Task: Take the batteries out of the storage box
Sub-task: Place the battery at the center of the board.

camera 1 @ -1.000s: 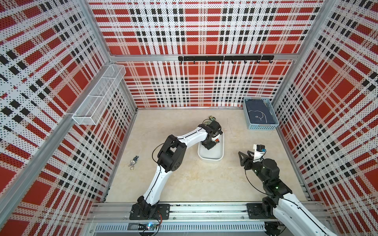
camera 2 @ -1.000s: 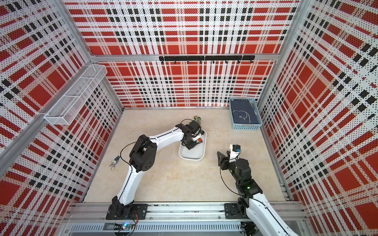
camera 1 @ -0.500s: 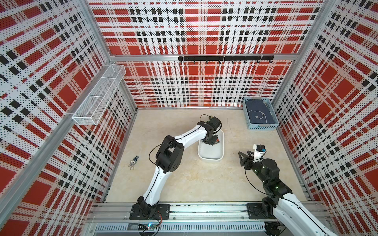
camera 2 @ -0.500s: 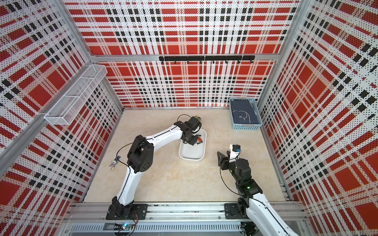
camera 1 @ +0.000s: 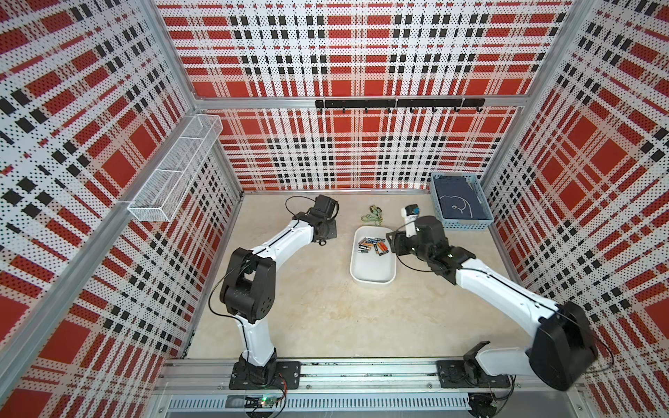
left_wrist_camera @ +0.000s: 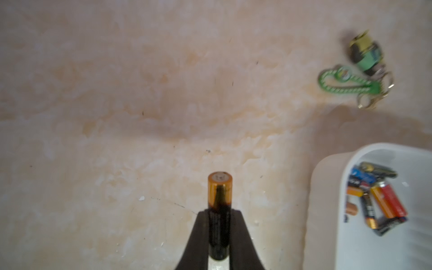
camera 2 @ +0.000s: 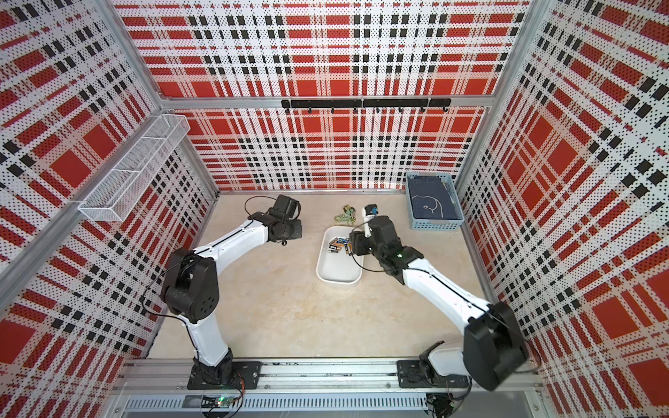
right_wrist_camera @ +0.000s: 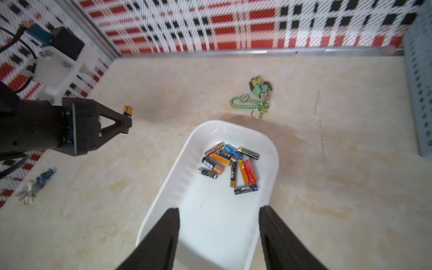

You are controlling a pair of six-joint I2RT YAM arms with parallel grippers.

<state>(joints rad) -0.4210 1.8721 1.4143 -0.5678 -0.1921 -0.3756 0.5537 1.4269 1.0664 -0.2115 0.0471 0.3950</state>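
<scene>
I have the left gripper [left_wrist_camera: 218,216] clamped on one black-and-gold battery [left_wrist_camera: 219,194]. The cell sticks out past the fingertips, gold end foremost, over the beige table [left_wrist_camera: 117,105] and well to the side of the storage box [right_wrist_camera: 163,187].

The other batteries [right_wrist_camera: 230,163] lie in a loose heap inside the white box, at the end toward the back wall. Several are crossed or touching — black-and-gold, orange, red and blue among them.

My right gripper [right_wrist_camera: 219,209] hangs over the opposite end of the box, its jaws standing apart with nothing between them.

A green trinket [right_wrist_camera: 254,98] lies on the table just beyond the box's back rim. A light-blue basket [camera 1: 463,226] sits by the back right corner, apart from the box.
</scene>
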